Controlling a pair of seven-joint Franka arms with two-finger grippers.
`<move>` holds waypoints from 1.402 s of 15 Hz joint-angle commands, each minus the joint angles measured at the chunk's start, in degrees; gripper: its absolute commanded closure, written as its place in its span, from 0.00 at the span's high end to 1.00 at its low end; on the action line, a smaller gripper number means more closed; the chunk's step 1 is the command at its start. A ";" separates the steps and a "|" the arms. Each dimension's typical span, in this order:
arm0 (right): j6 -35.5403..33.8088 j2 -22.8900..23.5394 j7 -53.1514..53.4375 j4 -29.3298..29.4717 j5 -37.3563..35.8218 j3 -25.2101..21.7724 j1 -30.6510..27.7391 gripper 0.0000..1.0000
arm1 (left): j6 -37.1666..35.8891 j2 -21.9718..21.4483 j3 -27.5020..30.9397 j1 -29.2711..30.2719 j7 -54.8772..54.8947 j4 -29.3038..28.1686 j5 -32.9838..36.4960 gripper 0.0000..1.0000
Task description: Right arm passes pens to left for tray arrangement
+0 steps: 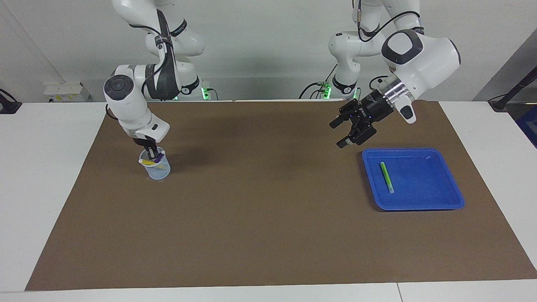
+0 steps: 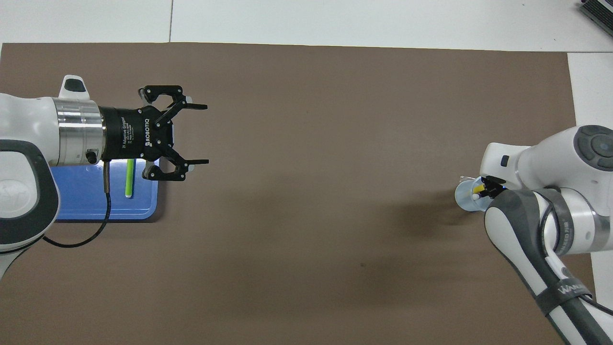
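Observation:
The light green pen [image 1: 387, 177] lies in the bright blue tray [image 1: 423, 184] at the left arm's end of the table. My left gripper [image 1: 337, 134] is open and empty, raised over the mat beside the tray's corner nearest the robots. My right gripper [image 1: 151, 152] points down into a small pale-blue mesh cup [image 1: 156, 170] that holds the yellow pen [image 1: 147, 162] and the purple pen [image 1: 159, 157]. In the overhead view the left gripper [image 2: 205, 134] juts out over the mat past the tray [image 2: 76, 191] and green pen [image 2: 129, 178]. The right gripper [image 2: 489, 186] partly covers the cup [image 2: 465, 197] and yellow pen [image 2: 478, 191].
A brown mat [image 1: 260, 209] covers most of the white table. The cup stands at the right arm's end and the tray at the left arm's end, with a wide stretch of mat between them.

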 commanded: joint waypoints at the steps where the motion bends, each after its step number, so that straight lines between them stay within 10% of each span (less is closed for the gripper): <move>1: -1.00 -1.14 1.12 -0.90 -0.06 0.45 -0.76 0.00 | 0.98 -2.23 0.18 0.03 1.36 -2.26 -1.42 1.00; 5: -2.84 -1.67 3.13 0.15 1.78 0.54 -0.94 0.47 | 0.98 -2.23 0.36 -0.23 1.80 -2.35 -1.33 1.00; 21: -1.89 -3.95 8.59 -2.48 2.49 0.80 1.26 0.49 | 0.10 -2.75 0.62 1.44 2.85 -2.26 -1.33 1.00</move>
